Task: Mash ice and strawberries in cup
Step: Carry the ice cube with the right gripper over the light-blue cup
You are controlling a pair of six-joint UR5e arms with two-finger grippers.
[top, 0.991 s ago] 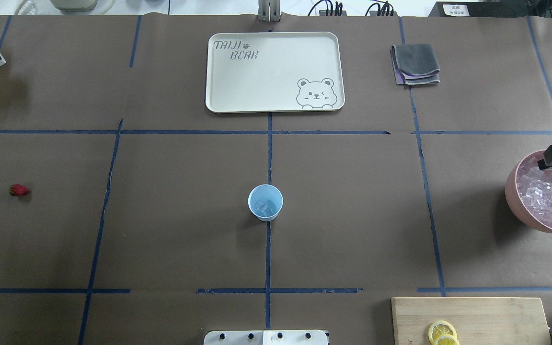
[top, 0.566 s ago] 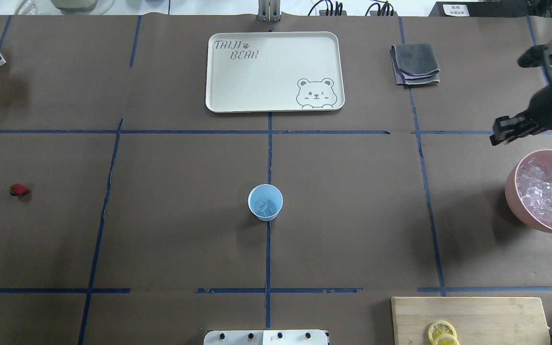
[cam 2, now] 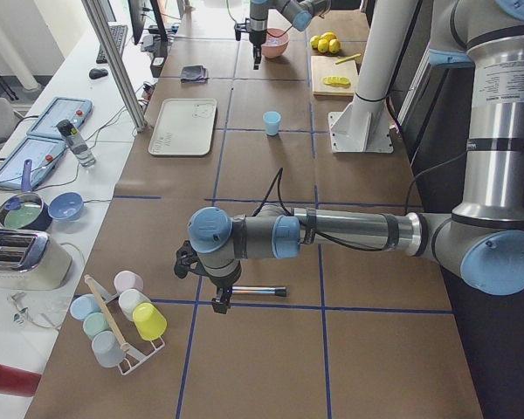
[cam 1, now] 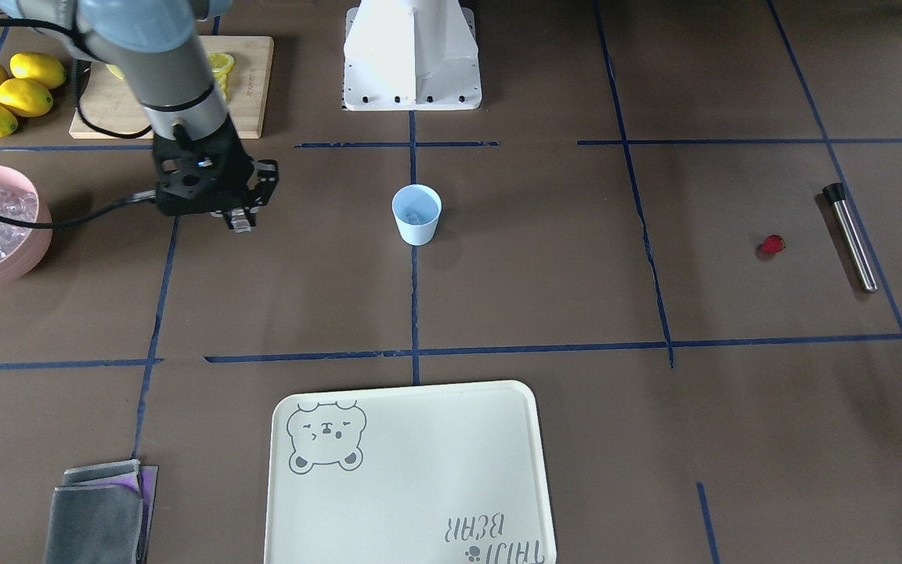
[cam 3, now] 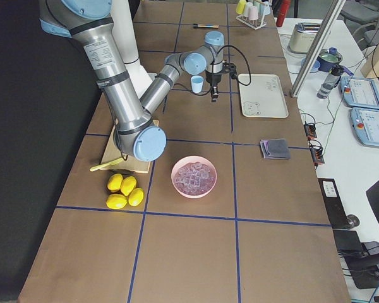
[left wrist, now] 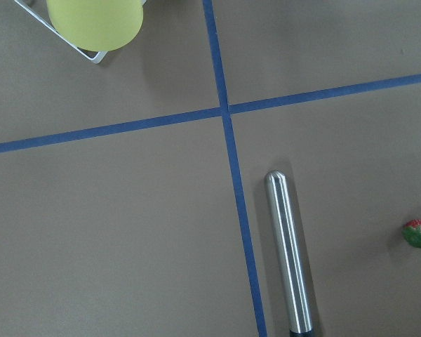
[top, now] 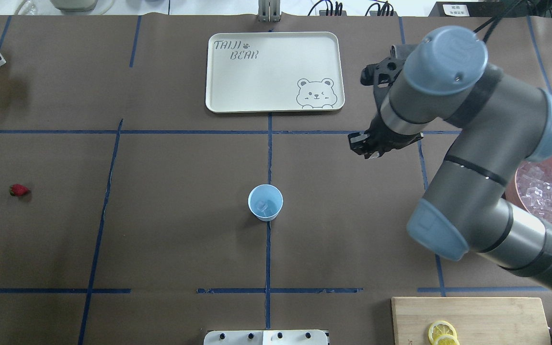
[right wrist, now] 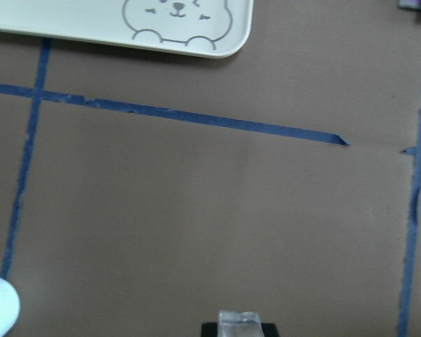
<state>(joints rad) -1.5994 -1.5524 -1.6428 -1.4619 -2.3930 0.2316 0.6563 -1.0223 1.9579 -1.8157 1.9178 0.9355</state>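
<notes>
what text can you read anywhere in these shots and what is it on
"TAIJI BEAR", with a small paw mark, printed on the cream tray beside a bear face drawing; it reads upside down in the front-facing view.
White label on the dark box at the table's far edge: too small to read.
Sticker on the upright arm tube in the left view: too blurred to read.
</notes>
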